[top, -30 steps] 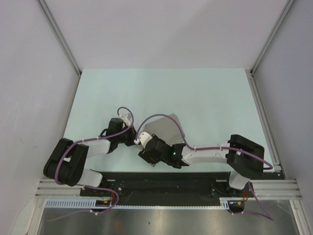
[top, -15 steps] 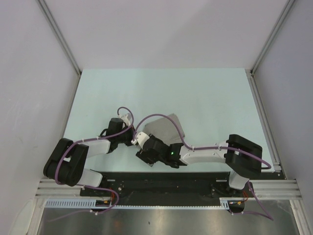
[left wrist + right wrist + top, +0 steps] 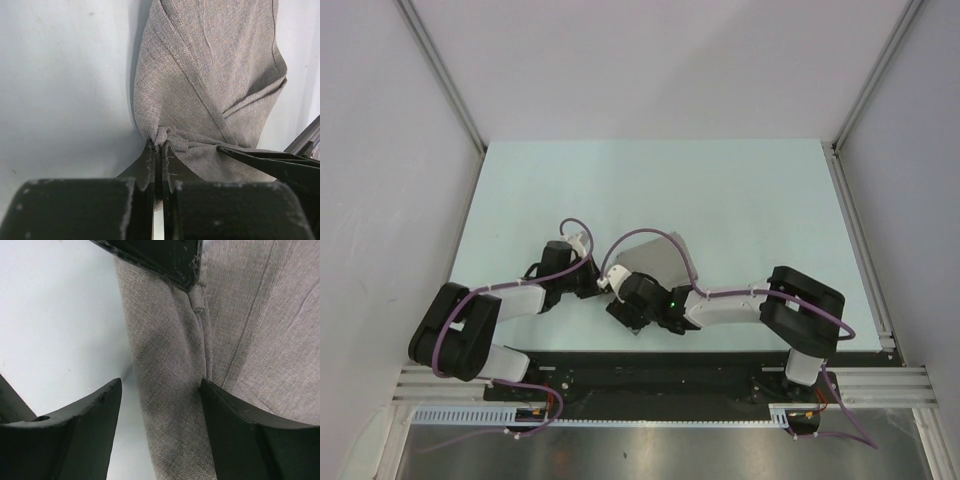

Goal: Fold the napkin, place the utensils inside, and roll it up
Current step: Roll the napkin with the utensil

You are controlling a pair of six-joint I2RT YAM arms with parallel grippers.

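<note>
The left gripper (image 3: 159, 150) was pressed together on a bunched edge of the grey napkin (image 3: 210, 75), which lay creased on the pale table (image 3: 720, 190) near its front edge, between the two arms. The right gripper (image 3: 160, 390) stood spread, straddling a raised fold of cloth just beside that pinch.

Pale green counter (image 3: 740, 200), smooth and matte. Lying on it, the grey napkin (image 3: 655, 255), close to the near edge and just left of centre. It's folded over on itself, layers overlapping, with long creases running across the weave. The far part lies flat on the counter, and the near-left edge is gathered into a tight pucker. A soft shadow falls along its left side.
</note>
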